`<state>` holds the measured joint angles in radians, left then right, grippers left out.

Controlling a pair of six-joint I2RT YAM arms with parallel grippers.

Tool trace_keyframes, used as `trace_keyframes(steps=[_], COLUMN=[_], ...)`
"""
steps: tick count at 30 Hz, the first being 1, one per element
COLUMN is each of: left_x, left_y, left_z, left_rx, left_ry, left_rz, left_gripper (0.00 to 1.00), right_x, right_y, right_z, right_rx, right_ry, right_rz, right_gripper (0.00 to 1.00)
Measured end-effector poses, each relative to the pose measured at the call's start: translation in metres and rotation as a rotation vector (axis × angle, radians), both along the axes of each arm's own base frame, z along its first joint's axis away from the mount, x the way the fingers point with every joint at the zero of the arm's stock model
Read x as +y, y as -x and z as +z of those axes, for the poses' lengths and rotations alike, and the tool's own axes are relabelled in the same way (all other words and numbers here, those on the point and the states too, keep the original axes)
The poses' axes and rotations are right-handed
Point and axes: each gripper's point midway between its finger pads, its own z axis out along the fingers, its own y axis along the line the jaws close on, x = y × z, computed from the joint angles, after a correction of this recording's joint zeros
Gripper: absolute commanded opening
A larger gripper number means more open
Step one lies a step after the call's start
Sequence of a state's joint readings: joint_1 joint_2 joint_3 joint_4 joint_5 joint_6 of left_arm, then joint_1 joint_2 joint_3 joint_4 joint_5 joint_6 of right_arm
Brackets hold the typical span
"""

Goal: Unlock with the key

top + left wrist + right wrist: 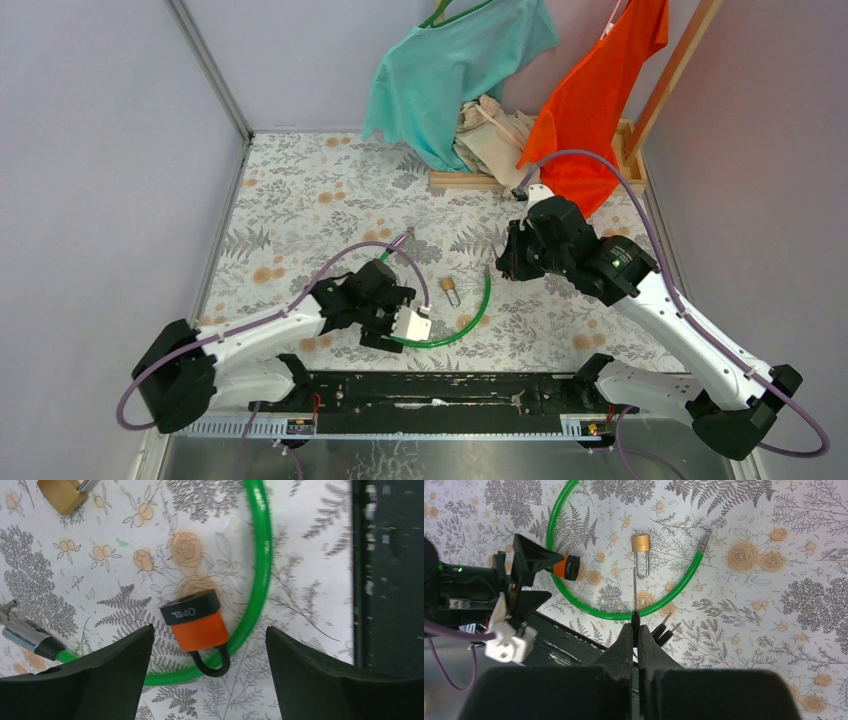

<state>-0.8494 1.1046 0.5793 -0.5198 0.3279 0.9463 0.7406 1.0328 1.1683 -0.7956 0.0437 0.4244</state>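
— where's the key?
— in my right claw [635, 629]. the two fingers are pinched together with no gap, and the key [635, 596] sticks straight out past the tips. it's a thin silver blade seen edge-on, with a dark bit where the fingers bite.
— and the others beside it?
— two small black-headed keys [665, 628] show just right of my fingertips, blades slanting up and to the right. i can't tell whether they hang from the one i hold or lie on the table [774, 605].
— where's that claw?
— up off the table, to the right of the brass padlock [640, 543]. in my right wrist view the blade rises just above the curve of the green cable [264, 555] and lines up with the brass padlock's shackle.
— and your left claw?
— my left claw [209, 628] is spread wide and has hold of nothing. the orange padlock [200, 630] lies flat on the table between its fingers, touching neither.
— how does that one sit?
— its black shackle rests against the green cable. whether it's looped round the cable, i can't say. the brass padlock lies inside the cable's curve, well apart from the orange one.
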Motion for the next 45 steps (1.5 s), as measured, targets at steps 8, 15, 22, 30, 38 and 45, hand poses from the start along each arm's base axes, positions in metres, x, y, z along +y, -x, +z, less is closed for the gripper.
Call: trace_keyframes(steps=[8,15,22,30,38,45], left_x=[0.000,-0.006,-0.006,-0.007,-0.015,-0.017], left_y=[-0.017,-0.023,-0.016,-0.024,-0.027,-0.028], left_z=[-0.009,-0.007,-0.020,-0.026,-0.009,-0.008], left_rx=[0.012,0.044,0.145,0.302,0.425,0.453], left_ry=[-0.053,-0.042,-0.083,-0.119,-0.051,-0.041], left_rz=[0.135,0.217,0.278,0.383,0.426,0.434], left_gripper=[0.71,0.83,0.83,0.72,0.75,0.75], right_x=[-0.001,-0.001,-0.002,-0.003,-0.004,-0.004], right_y=[0.001,0.001,0.003,0.004,0.005,0.005], right_z=[0.003,0.004,0.007,0.007,0.006,0.006], right_rx=[-0.008,-0.006,-0.012,-0.013,-0.010,-0.010], right_ry=[-0.010,-0.015,-0.026,-0.031,-0.031,-0.031], right_rz=[-0.003,-0.008,-0.012,-0.014,-0.016,-0.016], right_gripper=[0.00,0.00,0.00,0.00,0.00,0.00])
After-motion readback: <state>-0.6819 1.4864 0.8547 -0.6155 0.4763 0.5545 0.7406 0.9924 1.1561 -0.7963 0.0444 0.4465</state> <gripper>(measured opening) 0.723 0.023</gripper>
